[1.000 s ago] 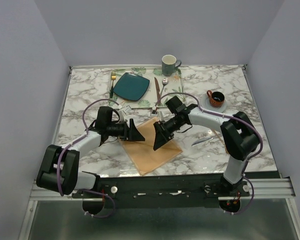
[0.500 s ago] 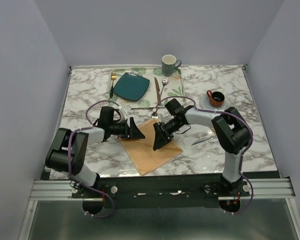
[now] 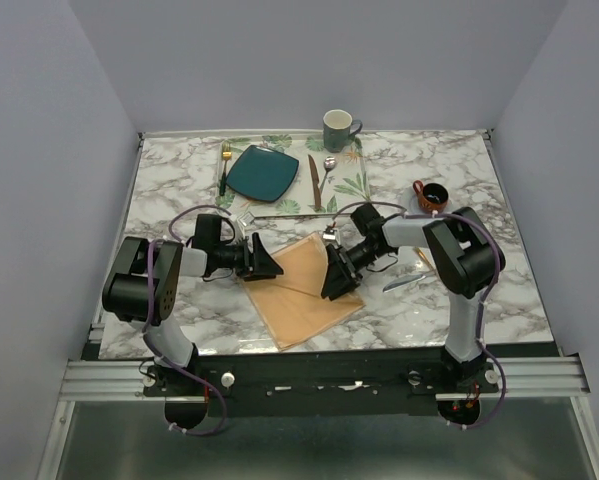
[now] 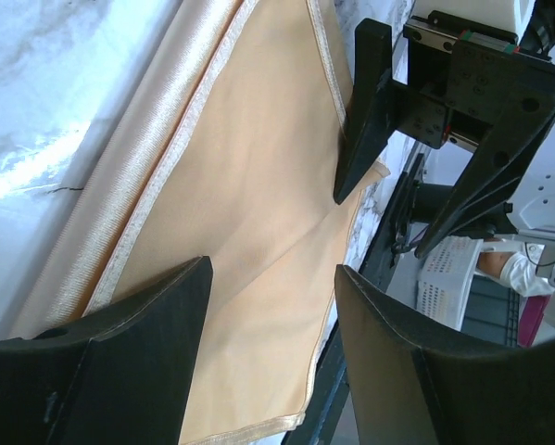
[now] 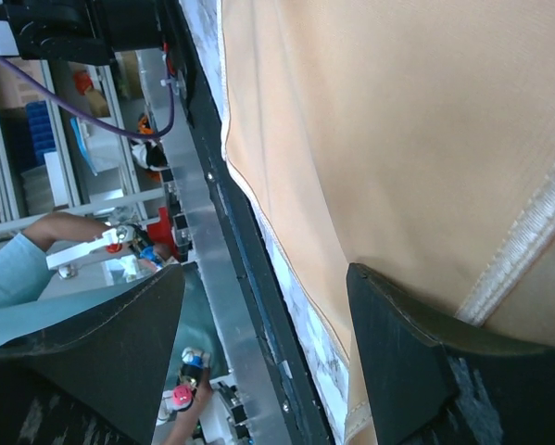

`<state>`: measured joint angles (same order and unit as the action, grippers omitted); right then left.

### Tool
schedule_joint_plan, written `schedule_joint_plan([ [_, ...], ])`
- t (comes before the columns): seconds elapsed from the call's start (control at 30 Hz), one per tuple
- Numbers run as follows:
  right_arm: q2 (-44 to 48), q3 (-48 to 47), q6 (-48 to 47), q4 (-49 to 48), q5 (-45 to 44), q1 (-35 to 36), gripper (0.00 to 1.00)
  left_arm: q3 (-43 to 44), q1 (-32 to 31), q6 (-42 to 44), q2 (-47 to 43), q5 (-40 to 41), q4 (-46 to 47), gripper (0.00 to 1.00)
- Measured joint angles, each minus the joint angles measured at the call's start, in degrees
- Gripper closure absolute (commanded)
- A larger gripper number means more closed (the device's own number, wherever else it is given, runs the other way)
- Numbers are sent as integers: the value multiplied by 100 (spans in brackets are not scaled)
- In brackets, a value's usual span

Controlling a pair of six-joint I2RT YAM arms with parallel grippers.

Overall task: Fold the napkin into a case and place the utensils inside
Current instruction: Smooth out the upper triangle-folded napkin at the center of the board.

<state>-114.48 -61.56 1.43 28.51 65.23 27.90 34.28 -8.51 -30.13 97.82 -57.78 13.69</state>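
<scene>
Napkin point(image 3: 299, 305) under left hand point(image 3: 276, 268), right hand point(image 3: 336, 283)

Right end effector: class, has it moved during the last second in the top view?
Yes. The right end effector has shifted rightward, closer to the silver knife, now above the napkin at its right edge.

The napkin point(image 3: 299, 300), a plain peach-tan cloth edged with a paler stitched hem, is laid flat and turned cornerwise between the left claw point(image 3: 271, 264) and the right claw point(image 3: 337, 285). Its far part is seen folded over, so that a second layer is formed towards the right claw. The silver-grey knife point(image 3: 403, 282) is laid flat just beyond the right claw, on the side away from the napkin, clear of the cloth
</scene>
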Motion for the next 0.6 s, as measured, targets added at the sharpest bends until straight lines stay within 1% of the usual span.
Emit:
schedule_joint_plan([
  [0.1,-20,2,-114,149,33,-133,21,4,90,-13,66,-90,35,30],
  [0.33,-50,-166,-754,1082,-199,-400,21,46,177,-20,157,-186,33,30],
  [0.6,-70,-295,-1003,1670,-457,-431,20,48,212,-59,164,-188,28,31],
])
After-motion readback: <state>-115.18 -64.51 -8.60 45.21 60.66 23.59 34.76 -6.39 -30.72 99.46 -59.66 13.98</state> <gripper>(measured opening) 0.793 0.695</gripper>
